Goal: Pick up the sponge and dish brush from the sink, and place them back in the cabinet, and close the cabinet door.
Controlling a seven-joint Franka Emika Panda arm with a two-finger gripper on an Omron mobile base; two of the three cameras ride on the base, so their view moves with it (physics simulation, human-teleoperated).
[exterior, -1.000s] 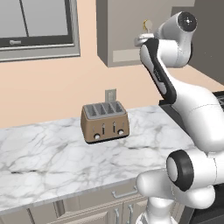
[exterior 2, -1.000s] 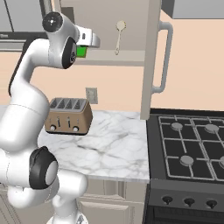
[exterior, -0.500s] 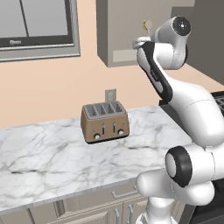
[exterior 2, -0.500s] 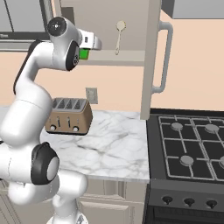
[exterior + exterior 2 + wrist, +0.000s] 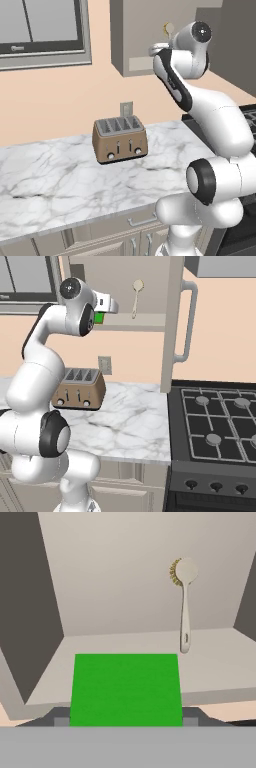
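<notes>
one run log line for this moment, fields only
stage: placing sponge in cabinet | gripper: shut on sponge, at shelf edge | dish brush: upright against cabinet back wall | cabinet door: open

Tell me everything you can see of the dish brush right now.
The dish brush stands upright inside the open cabinet, leaning against its back wall with the handle tip on the shelf floor. It has a round cream head with tan bristles showing at one edge, above a slim pale handle with a small slot near the tip. It stands apart from the green sponge, deeper in the cabinet. Nothing grips it.
</notes>
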